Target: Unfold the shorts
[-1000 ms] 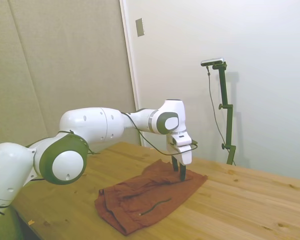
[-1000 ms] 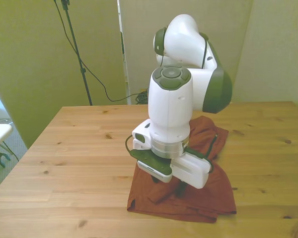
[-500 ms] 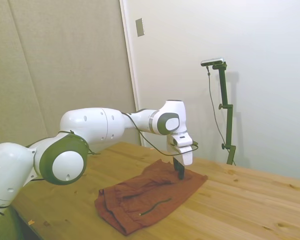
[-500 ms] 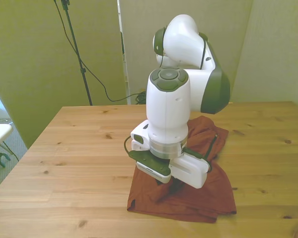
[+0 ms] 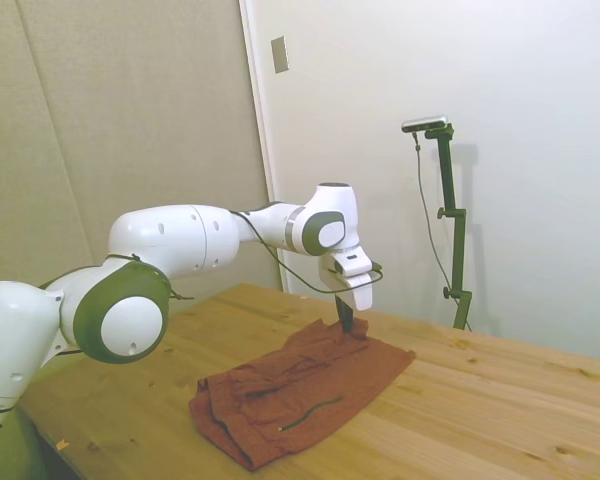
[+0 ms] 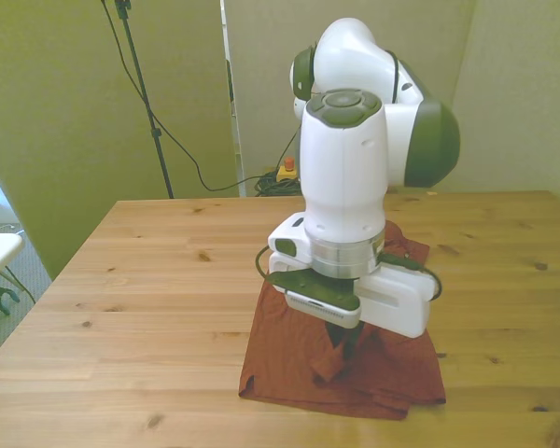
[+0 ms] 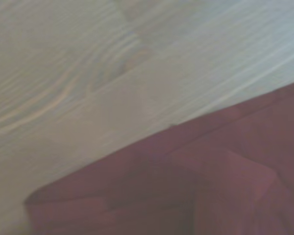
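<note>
Right at my end effector, the fingers are pinched narrow on a bit of the shorts, and the cloth rises in a small peak up to them. In the front view you can see that same tented fold hanging from under my wrist. So I'm holding fabric, lifted a little off the surface, not just poking at it.

Going outward: the rest of the shorts lie in a wrinkled rust-red heap on the wood, spread toward the near side in the side view, with a thin dark zipper set in the top layer. In the front view they sit toward the front view's right of centre, near the edge closest to that camera. The wrist view is blurry, but it shows a folded red edge against bare wood grain.

My read on the step: I'm mid-peel, with the upper layer gripped and raised. The next move probably calls for carrying that pinch up and across, away from the pile, so the layer flips open and lies flat, then letting go. Soft cloth could slide out of a thin pinch or drag the whole heap along, so I'd go slow.

Count: one pair of shorts, one zipper visible, one end effector, one surface.
</note>
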`<move>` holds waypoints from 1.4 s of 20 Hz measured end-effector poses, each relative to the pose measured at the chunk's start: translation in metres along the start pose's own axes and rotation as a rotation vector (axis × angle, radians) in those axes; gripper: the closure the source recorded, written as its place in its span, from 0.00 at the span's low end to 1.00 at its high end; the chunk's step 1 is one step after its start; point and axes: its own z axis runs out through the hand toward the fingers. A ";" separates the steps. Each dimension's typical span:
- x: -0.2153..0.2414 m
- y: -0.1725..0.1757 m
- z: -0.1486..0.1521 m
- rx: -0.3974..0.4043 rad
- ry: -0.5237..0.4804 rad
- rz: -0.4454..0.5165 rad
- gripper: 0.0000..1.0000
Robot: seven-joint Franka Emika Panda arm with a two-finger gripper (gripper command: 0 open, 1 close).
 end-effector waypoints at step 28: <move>-0.265 -0.071 0.009 0.083 0.027 -0.314 0.00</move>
